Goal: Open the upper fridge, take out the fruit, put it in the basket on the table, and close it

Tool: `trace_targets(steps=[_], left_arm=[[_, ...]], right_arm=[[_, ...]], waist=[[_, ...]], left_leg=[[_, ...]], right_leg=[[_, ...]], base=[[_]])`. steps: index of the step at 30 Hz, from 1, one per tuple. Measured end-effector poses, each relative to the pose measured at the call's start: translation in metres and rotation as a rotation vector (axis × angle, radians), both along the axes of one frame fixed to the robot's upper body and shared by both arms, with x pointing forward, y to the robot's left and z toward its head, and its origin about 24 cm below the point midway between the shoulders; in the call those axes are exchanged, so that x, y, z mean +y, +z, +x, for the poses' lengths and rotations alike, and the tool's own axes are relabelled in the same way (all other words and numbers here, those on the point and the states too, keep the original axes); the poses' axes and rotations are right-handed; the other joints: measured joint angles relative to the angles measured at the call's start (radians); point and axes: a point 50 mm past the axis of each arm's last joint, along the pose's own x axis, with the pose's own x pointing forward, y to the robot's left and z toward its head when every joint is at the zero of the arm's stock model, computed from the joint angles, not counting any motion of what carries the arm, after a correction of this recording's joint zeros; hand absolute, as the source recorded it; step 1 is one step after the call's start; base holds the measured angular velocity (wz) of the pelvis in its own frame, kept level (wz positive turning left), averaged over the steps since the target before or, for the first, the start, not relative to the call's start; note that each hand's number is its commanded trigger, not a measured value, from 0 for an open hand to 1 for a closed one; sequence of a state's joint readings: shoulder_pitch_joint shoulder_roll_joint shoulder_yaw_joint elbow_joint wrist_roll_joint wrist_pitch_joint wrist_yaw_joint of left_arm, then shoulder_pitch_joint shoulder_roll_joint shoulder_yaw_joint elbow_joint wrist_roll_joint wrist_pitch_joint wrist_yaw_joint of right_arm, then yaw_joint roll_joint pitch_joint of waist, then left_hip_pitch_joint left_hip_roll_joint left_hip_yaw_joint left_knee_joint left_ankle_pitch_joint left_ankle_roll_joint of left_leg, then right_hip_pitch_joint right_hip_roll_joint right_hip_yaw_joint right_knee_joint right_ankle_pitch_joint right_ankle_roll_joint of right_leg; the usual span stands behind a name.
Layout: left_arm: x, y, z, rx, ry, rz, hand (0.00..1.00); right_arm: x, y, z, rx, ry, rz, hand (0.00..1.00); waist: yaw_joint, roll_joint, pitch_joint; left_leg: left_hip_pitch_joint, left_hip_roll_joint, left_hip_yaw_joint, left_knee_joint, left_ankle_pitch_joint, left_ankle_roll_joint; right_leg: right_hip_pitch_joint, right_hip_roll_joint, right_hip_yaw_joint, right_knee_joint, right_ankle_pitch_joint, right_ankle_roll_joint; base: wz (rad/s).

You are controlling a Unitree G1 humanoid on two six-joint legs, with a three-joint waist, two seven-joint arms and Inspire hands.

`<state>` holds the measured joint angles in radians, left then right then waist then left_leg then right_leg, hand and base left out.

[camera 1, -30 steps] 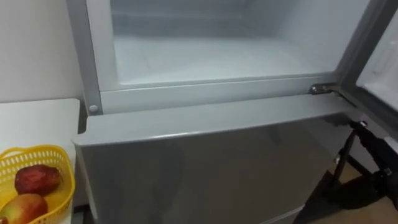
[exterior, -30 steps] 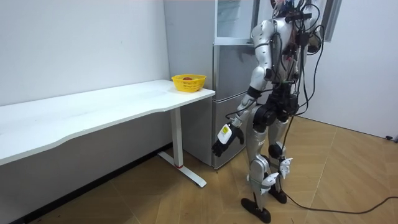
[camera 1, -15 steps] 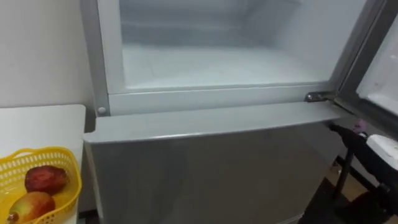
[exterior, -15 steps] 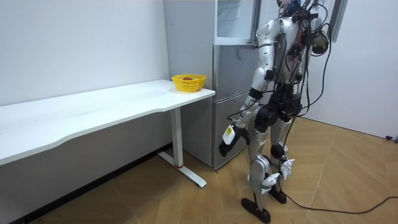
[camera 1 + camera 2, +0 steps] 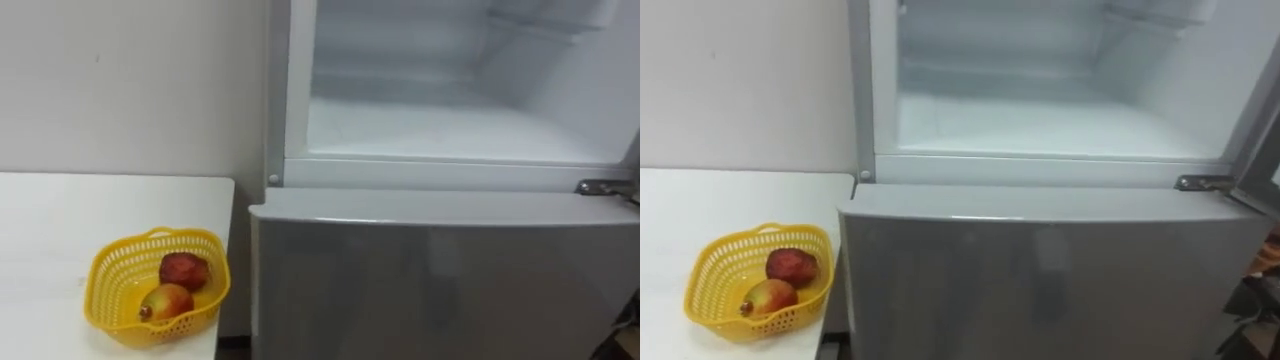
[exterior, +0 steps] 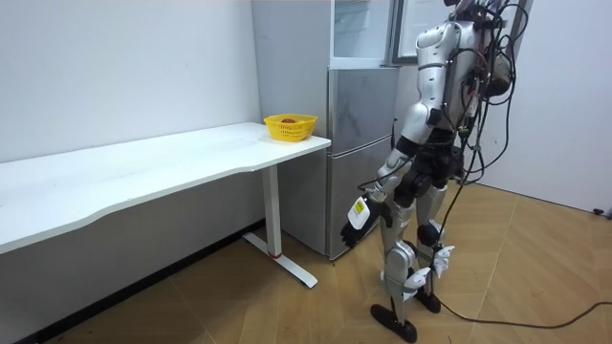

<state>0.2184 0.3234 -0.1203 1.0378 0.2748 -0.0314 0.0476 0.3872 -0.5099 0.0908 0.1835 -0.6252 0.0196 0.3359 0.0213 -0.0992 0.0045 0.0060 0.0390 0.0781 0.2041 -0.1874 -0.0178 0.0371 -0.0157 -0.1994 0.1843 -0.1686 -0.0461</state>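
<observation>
Before open upper fridge compartment, seemingly bare, my left hand hung low, well beneath it; grip state untellable.

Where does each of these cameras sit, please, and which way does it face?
Left eye view: on the robot's head, facing the fridge, its upper compartment open, lower door closed, and the yellow basket on the white table.
Right eye view: beside it on the head, same scene, slightly offset.
Room view: standing some way off, seeing the robot from about the shoulders down before the fridge, left hand hanging low.
Shared: all three show fridge, basket and table.
</observation>
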Motion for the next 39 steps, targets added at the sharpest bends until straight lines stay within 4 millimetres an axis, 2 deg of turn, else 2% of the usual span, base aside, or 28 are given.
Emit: trace_targets(steps=[1, 2, 4, 6, 7, 8, 11, 13, 18, 20, 22, 24, 25, 29, 31, 32, 34, 36, 37, 38, 39], left_arm=[[0.0, 0.0, -0.002, 0.007, 0.002, 0.003, 0.0], [0.0, -0.001, -0.003, 0.012, 0.005, 0.004, 0.0], [-0.002, -0.002, -0.006, 0.014, 0.025, 0.0, 0.0], [-0.004, -0.003, -0.01, 0.006, 0.077, -0.004, 0.0], [-0.003, -0.003, -0.013, 0.008, 0.097, -0.003, 0.0], [-0.002, -0.003, -0.015, 0.006, 0.107, -0.001, 0.0], [0.003, -0.002, -0.022, -0.002, 0.176, 0.015, 0.0], [0.007, 0.0, -0.023, -0.023, 0.229, 0.037, 0.0], [0.014, 0.002, -0.031, -0.026, 0.306, 0.064, 0.0], [0.013, 0.002, -0.035, -0.014, 0.325, 0.067, 0.0], [0.016, 0.004, -0.036, -0.021, 0.339, 0.069, 0.0], [0.017, 0.005, -0.038, -0.015, 0.354, 0.077, 0.0], [0.018, 0.005, -0.038, -0.012, 0.359, 0.08, 0.0], [0.019, 0.005, -0.041, -0.002, 0.374, 0.09, 0.0], [0.02, 0.005, -0.038, -0.004, 0.384, 0.089, 0.0], [0.02, 0.006, -0.037, -0.007, 0.383, 0.09, 0.0], [0.02, 0.006, -0.035, -0.014, 0.38, 0.091, 0.0], [0.02, 0.006, -0.034, -0.014, 0.377, 0.091, 0.0], [0.02, 0.006, -0.034, -0.014, 0.376, 0.089, 0.0], [0.02, 0.007, -0.033, -0.017, 0.375, 0.088, 0.0], [0.021, 0.007, -0.032, -0.022, 0.374, 0.088, 0.0]], right_arm=[[-0.009, -0.018, -0.017, 0.075, -0.076, -0.014, 0.0], [-0.013, -0.026, -0.026, 0.113, -0.111, -0.019, 0.0], [-0.026, -0.049, -0.063, 0.225, -0.298, 0.014, 0.0], [-0.034, -0.059, -0.083, 0.239, -0.478, 0.061, 0.0], [-0.037, -0.062, -0.093, 0.233, -0.587, 0.098, 0.0], [-0.038, -0.063, -0.096, 0.226, -0.641, 0.119, 0.0], [-0.054, -0.061, -0.097, 0.108, -0.924, 0.23, 0.0], [-0.073, -0.052, -0.083, -0.072, -1.122, 0.285, 0.0], [-0.096, -0.034, -0.049, -0.416, -1.432, 0.465, 0.0], [-0.103, -0.027, -0.039, -0.53, -1.542, 0.547, 0.0], [-0.112, -0.018, -0.031, -0.653, -1.66, 0.61, 0.0], [-0.119, -0.01, -0.025, -0.705, -1.694, 0.61, 0.0], [-0.125, -0.003, -0.016, -0.743, -1.697, 0.602, 0.0], [-0.139, 0.023, 0.008, -0.88, -1.698, 0.595, 0.0], [-0.143, 0.045, 0.029, -0.988, -1.69, 0.638, 0.0], [-0.143, 0.052, 0.033, -1.015, -1.677, 0.641, 0.0], [-0.142, 0.079, 0.049, -1.128, -1.606, 0.666, 0.0], [-0.139, 0.099, 0.059, -1.208, -1.55, 0.686, 0.0], [-0.14, 0.108, 0.064, -1.244, -1.531, 0.692, 0.0], [-0.14, 0.112, 0.065, -1.256, -1.527, 0.689, 0.0], [-0.142, 0.116, 0.067, -1.276, -1.527, 0.679, 0.0]], waist=[[-0.002, 0.001, -0.0016], [-0.004, 0.002, -0.002], [-0.026, 0.005, -0.0083], [-0.04, 0.012, -0.0059], [-0.047, 0.008, -0.0055], [-0.049, 0.003, -0.0025], [-0.077, 0.003, -0.0006], [-0.093, 0.001, 0.0005], [-0.124, -0.015, 0.0017], [-0.129, -0.021, 0.0012], [-0.129, -0.019, -0.0033], [-0.129, -0.022, -0.0077], [-0.129, -0.015, -0.0095], [-0.146, -0.011, -0.0087], [-0.156, -0.01, -0.0091], [-0.156, -0.011, -0.0093], [-0.154, -0.021, -0.0112], [-0.154, -0.03, -0.0085], [-0.154, -0.034, -0.0107], [-0.153, -0.037, -0.0114], [-0.149, -0.048, -0.008]], left_leg=[[0.003, -0.004, 0.0, 0.0, -0.002, 0.004], [0.006, -0.005, 0.002, 0.0, -0.002, 0.005], [0.011, -0.013, 0.002, 0.001, -0.005, 0.01], [0.026, -0.016, 0.005, -0.006, -0.006, 0.012], [0.035, -0.017, 0.009, -0.01, -0.007, 0.013], [0.04, -0.017, 0.015, -0.015, -0.007, 0.013], [0.063, -0.018, 0.027, -0.025, -0.007, 0.013], [0.082, -0.02, 0.03, -0.035, -0.008, 0.014], [0.092, -0.019, 0.033, -0.037, -0.008, 0.014], [0.09, -0.019, 0.032, -0.037, -0.008, 0.014], [0.086, -0.019, 0.033, -0.037, -0.009, 0.015], [0.077, -0.02, 0.034, -0.036, -0.009, 0.015], [0.069, -0.021, 0.034, -0.036, -0.008, 0.015], [0.067, -0.023, 0.033, -0.038, -0.008, 0.015], [0.067, -0.023, 0.035, -0.038, -0.008, 0.016], [0.066, -0.022, 0.037, -0.038, -0.008, 0.016], [0.067, -0.019, 0.045, -0.038, -0.008, 0.015], [0.068, -0.018, 0.046, -0.039, -0.008, 0.015], [0.069, -0.018, 0.047, -0.039, -0.008, 0.015], [0.069, -0.019, 0.047, -0.039, -0.008, 0.015], [0.07, -0.019, 0.047, -0.039, -0.008, 0.015]], right_leg=[[0.005, -0.003, -0.001, 0.0, -0.002, 0.004], [0.009, -0.005, -0.001, -0.001, -0.003, 0.006], [0.026, -0.014, -0.017, -0.015, -0.007, 0.014], [0.035, -0.017, -0.013, -0.017, -0.009, 0.019], [0.039, -0.017, -0.006, -0.017, -0.011, 0.02], [0.04, -0.017, -0.001, -0.017, -0.011, 0.02], [0.053, -0.018, 0.009, -0.018, -0.013, 0.023], [0.062, -0.018, 0.018, -0.018, -0.015, 0.025], [0.064, -0.017, 0.017, -0.021, -0.022, 0.026], [0.062, -0.017, 0.017, -0.018, -0.023, 0.026], [0.06, -0.017, 0.015, -0.016, -0.023, 0.026], [0.056, -0.016, 0.013, -0.012, -0.022, 0.026], [0.047, -0.014, 0.014, -0.009, -0.022, 0.026], [0.046, -0.015, 0.011, -0.01, -0.021, 0.027], [0.045, -0.015, 0.008, -0.011, -0.022, 0.026], [0.044, -0.015, 0.009, -0.01, -0.022, 0.026], [0.033, -0.012, 0.01, -0.004, -0.022, 0.025], [0.033, -0.012, 0.011, 0.001, -0.022, 0.025], [0.036, -0.012, 0.011, 0.001, -0.022, 0.025], [0.038, -0.012, 0.011, 0.001, -0.022, 0.025], [0.04, -0.013, 0.01, 0.001, -0.022, 0.025]], base=[[0.08], [0.12], [0.17], [-0.03], [-0.16], [-0.2], [-0.13], [-0.09], [0.01], [0.0], [0.0], [0.0], [0.0], [0.01], [0.0], [0.0], [-0.08], [-0.03], [0.0], [0.04], [0.0]])
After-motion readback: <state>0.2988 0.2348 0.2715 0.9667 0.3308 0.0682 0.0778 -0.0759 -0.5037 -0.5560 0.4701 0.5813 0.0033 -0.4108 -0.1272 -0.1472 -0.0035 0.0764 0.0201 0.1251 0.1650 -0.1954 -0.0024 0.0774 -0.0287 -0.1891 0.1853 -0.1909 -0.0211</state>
